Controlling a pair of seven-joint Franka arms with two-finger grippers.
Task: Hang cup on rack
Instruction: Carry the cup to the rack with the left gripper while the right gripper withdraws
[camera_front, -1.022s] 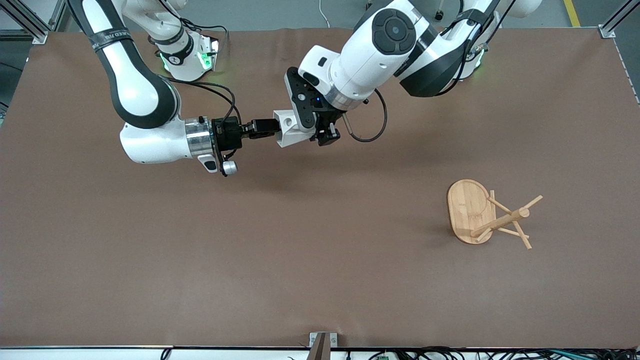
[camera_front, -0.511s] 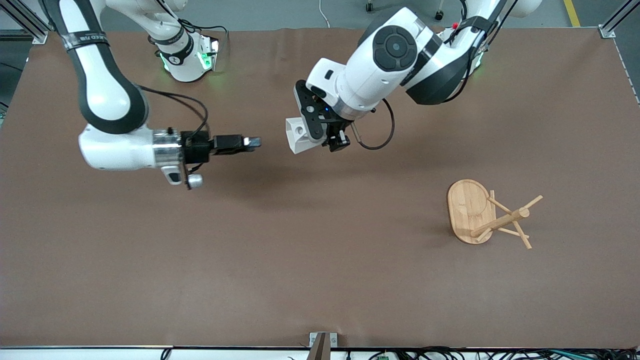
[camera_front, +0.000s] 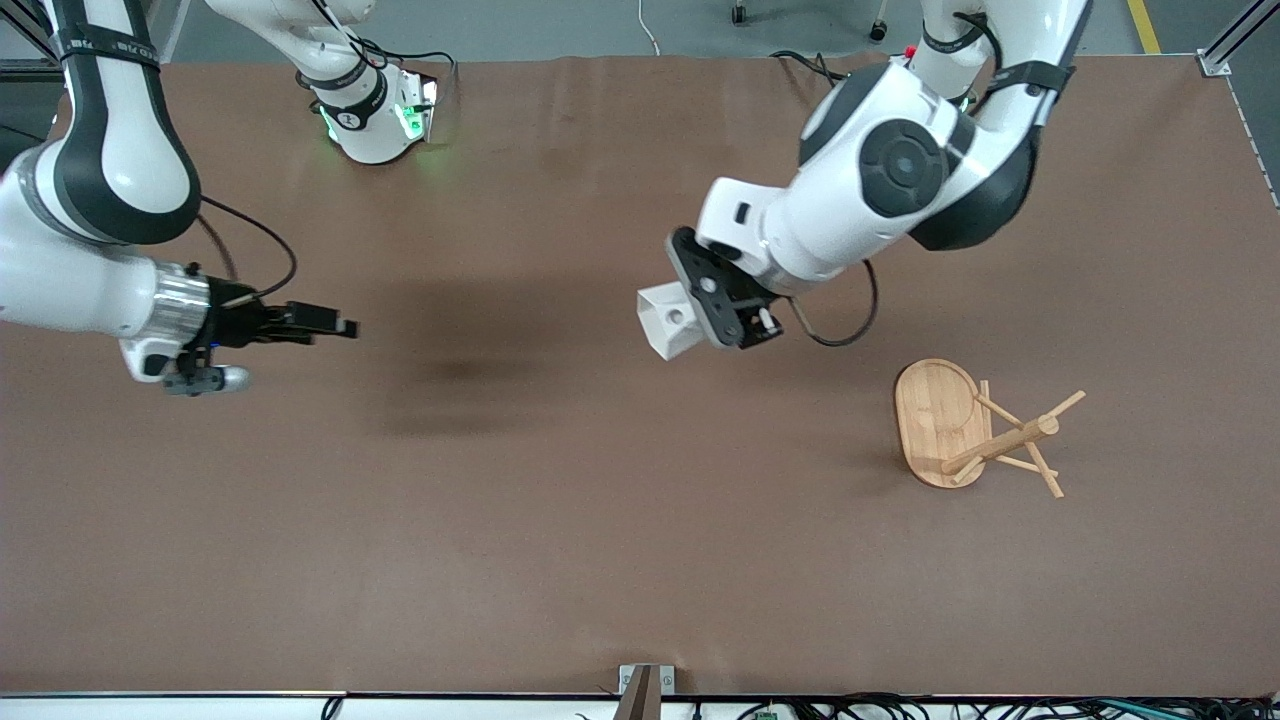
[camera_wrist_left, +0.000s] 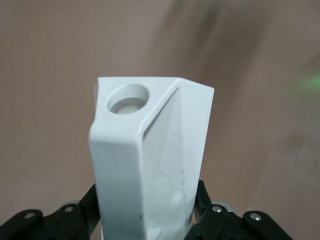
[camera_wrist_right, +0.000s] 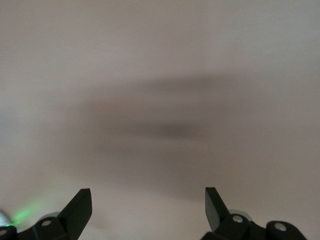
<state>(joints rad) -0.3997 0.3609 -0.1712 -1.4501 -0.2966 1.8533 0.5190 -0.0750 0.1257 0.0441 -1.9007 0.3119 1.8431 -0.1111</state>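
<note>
My left gripper (camera_front: 715, 310) is shut on the white faceted cup (camera_front: 668, 322) and holds it above the middle of the table, its tab with the round hole showing. In the left wrist view the cup (camera_wrist_left: 150, 160) fills the space between the black fingers (camera_wrist_left: 202, 200). The bamboo rack (camera_front: 985, 435) stands on its oval base toward the left arm's end of the table, nearer the front camera than the cup. My right gripper (camera_front: 335, 326) is open and empty above the table at the right arm's end; its wrist view shows only bare mat between the fingertips (camera_wrist_right: 80, 205).
The brown mat (camera_front: 600, 520) covers the whole table. A metal bracket (camera_front: 645, 685) sits at the table edge nearest the front camera. The arms' bases stand along the top edge.
The right gripper let go of the cup and drew back toward its own end of the table. The left gripper carried the cup toward the rack.
</note>
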